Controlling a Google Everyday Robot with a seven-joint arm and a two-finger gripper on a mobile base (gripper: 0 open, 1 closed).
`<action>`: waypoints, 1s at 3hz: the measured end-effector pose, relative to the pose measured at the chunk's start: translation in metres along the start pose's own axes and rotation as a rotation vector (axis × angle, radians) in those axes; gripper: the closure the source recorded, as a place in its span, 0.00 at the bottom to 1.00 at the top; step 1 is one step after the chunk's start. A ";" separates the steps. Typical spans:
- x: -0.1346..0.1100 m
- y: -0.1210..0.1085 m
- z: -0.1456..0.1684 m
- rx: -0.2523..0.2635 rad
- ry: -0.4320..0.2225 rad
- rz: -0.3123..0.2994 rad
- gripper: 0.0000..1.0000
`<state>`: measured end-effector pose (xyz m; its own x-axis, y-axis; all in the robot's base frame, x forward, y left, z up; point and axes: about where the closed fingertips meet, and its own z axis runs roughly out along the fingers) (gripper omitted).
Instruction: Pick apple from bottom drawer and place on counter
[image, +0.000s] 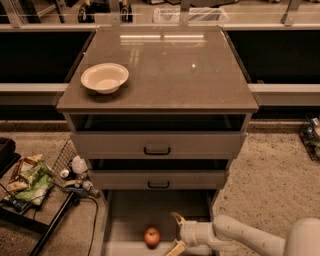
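Note:
The apple, small and red-orange, lies on the floor of the open bottom drawer, near its front middle. My gripper is inside the drawer, just right of the apple and not touching it, with its two yellowish fingers spread open, one above and one below. My white arm reaches in from the lower right. The counter is the glossy grey-brown top of the cabinet.
A cream bowl stands on the counter's left side. Two drawers with black handles sit above the bottom drawer. A wire basket and snack packets lie on the floor at the left. More items lie on the floor at the far right edge.

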<state>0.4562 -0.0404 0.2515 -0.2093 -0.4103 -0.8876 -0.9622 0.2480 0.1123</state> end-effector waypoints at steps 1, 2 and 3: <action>0.030 0.006 0.056 -0.069 -0.014 0.024 0.00; 0.037 0.004 0.067 -0.070 -0.016 0.032 0.00; 0.032 0.007 0.068 -0.074 -0.029 0.013 0.00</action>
<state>0.4548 0.0077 0.1940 -0.2178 -0.3816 -0.8983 -0.9699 0.1873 0.1556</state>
